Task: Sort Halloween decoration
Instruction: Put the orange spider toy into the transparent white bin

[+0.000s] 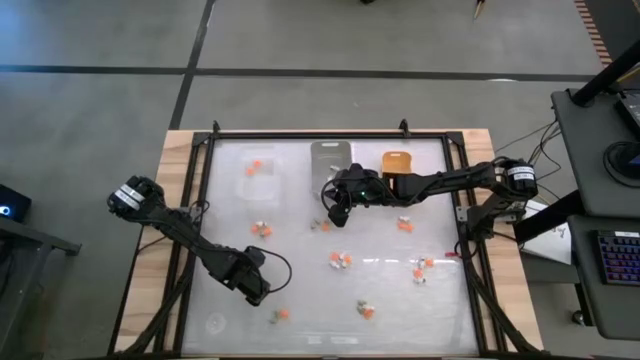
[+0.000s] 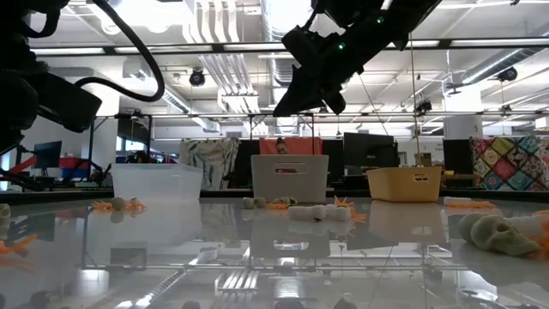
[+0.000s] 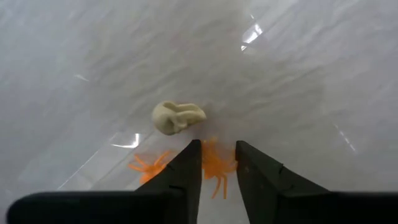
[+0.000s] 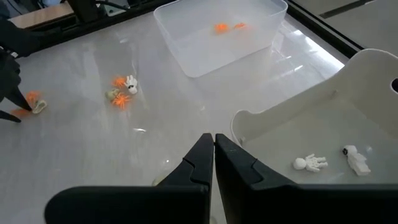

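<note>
Trays are lined along the far side of the table. Clear tray: two orange trinkets are seen on its floor. Grey tray: two small white figures are seen lying inside. Orange-yellow tray: contents cannot be made out.

Halloween decorations are scattered over the glossy tabletop in small clusters, mostly bright orange mixed with white or tan pieces. One cluster of orange spider-like shapes, a white piece and a tan piece is noted near the clear tray. More clusters are spotted mid-table and toward the near edge.

Left gripper is lowered near the front-left of the table, fingers narrowed around an orange spider trinket; whether it is fully pinched cannot be told. A cream skull lies just beyond the fingertips, a second orange spider beside them.

Right gripper is held above the table just in front of the grey tray, fingers pressed together, nothing seen between them.
</note>
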Controlling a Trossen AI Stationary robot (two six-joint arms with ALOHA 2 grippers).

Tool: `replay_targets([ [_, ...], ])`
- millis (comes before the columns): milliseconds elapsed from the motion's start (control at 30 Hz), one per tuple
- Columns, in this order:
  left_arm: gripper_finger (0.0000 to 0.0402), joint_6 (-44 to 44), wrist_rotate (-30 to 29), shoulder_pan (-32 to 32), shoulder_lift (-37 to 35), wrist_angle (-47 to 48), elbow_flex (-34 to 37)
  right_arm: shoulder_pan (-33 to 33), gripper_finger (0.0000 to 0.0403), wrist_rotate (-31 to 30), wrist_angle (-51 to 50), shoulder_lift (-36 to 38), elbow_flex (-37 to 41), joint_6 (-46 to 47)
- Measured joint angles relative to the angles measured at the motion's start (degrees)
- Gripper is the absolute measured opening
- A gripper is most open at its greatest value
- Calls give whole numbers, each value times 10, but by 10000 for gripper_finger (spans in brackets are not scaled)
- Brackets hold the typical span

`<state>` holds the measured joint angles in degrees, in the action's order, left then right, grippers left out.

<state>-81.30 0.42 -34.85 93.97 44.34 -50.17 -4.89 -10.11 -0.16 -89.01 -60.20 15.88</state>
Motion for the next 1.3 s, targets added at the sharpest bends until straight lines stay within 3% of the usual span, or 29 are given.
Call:
replay_targets([
  [367,4,0,-4,0,0,0,1,0,9,0,0,0,0,0],
  [900,0,29,-3,0,-6,2,-8,0,9,0,0,0,0,0],
  [1300,0,72,-15,0,-54,4,-17,0,9,0,-1,0,0,-7],
])
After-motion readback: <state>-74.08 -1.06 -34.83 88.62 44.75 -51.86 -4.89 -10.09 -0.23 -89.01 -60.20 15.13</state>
